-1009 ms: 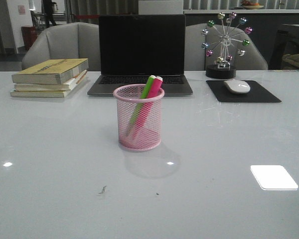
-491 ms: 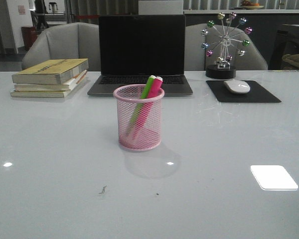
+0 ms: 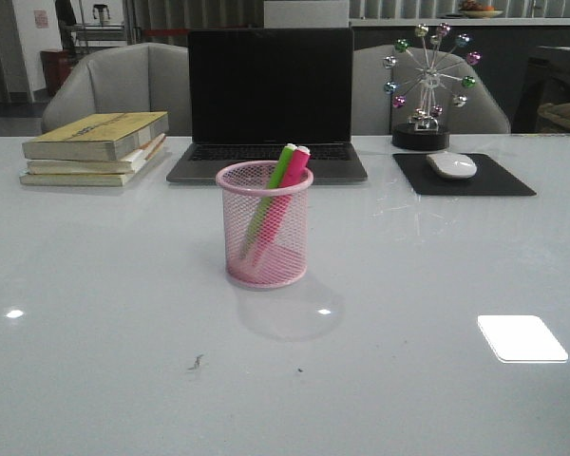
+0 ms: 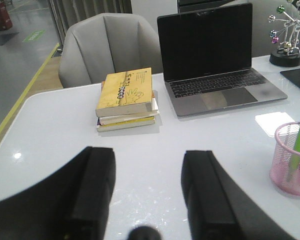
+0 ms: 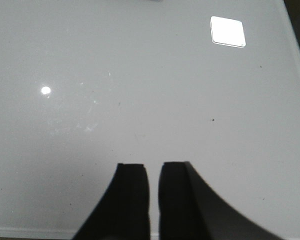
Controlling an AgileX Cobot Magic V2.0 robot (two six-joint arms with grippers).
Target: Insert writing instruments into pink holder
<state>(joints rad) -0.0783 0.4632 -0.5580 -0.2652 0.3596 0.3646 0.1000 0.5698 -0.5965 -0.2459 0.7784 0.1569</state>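
The pink holder stands mid-surface, just in front of the dark-screened laptop. Both highlighters lean inside it, the green highlighter touching the pink highlighter, their pale ends above the rim. The top yellow book on the far-left stack carries printing too small to read. The left gripper hangs with jaws partly apart, empty. The right gripper shows jaws nearly together above the bare white surface, holding nothing. The holder is cut off in the left wrist view.
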